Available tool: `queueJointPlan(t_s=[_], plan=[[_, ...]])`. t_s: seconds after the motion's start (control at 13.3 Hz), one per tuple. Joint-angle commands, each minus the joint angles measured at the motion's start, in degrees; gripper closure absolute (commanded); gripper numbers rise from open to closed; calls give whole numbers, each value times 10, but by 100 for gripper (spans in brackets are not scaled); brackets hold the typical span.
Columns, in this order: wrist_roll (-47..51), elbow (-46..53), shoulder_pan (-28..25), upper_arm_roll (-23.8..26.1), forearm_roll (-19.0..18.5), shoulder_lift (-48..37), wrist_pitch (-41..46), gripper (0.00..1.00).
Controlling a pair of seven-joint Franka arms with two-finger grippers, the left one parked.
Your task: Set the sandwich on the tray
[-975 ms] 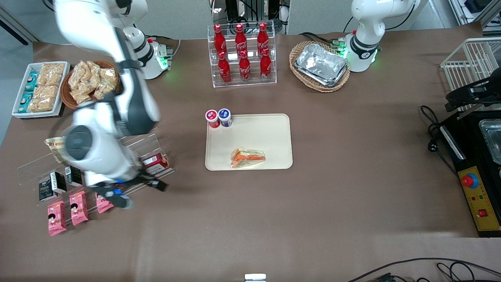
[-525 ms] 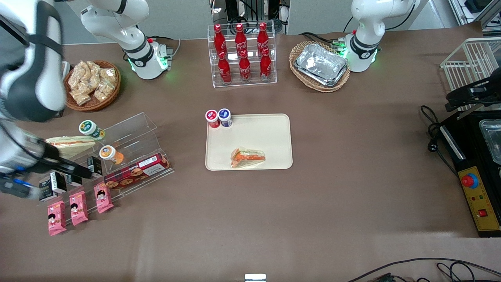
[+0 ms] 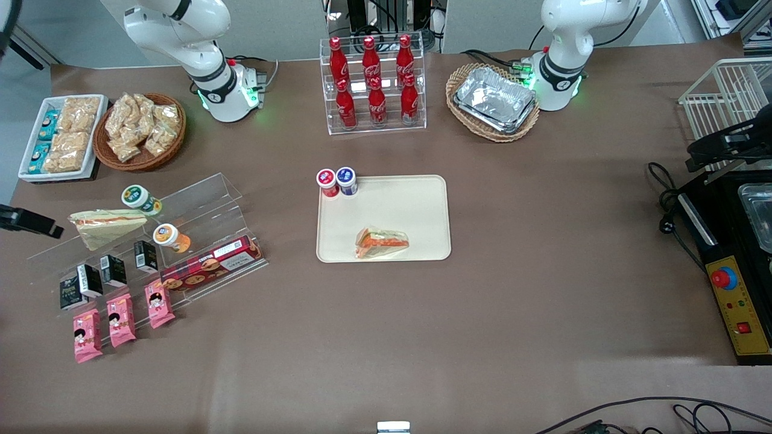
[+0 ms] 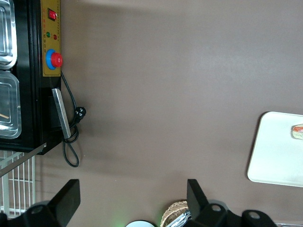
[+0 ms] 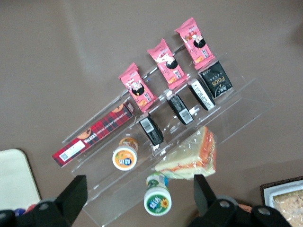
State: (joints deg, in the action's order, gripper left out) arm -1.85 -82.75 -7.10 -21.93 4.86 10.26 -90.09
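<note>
The sandwich (image 3: 382, 243), a small clear-wrapped wedge with an orange-red stripe, lies on the cream tray (image 3: 416, 205), near the tray's edge closest to the front camera. The parked arm's wrist view shows the tray's corner (image 4: 279, 151) and a sliver of the sandwich (image 4: 298, 131). In the front view only a dark tip of my right gripper (image 3: 25, 221) shows, at the working arm's end of the table. In the right wrist view the gripper (image 5: 139, 198) is open and empty, high above the clear display rack (image 5: 236, 111).
The rack holds a larger pale sandwich (image 3: 105, 224), a green-lidded cup (image 3: 140, 198), an orange-lidded cup (image 3: 167, 236), a biscuit box (image 3: 212, 265), dark cartons and pink packets. Two small cups (image 3: 338, 181) stand at the tray's corner. Cola bottles (image 3: 374, 84) and a foil-tray basket (image 3: 494, 101) stand farther back.
The right arm has swung up and away from the rack toward its end of the table, leaving the front view almost wholly. The sandwich and tray have not moved.
</note>
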Motion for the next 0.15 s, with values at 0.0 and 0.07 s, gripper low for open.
queueJointPlan(t_s=[0.0,0.07], plan=[[-8,19,49,57,-12,-9,34,0],[-6,19,51,61,-11,-11,40,0]])
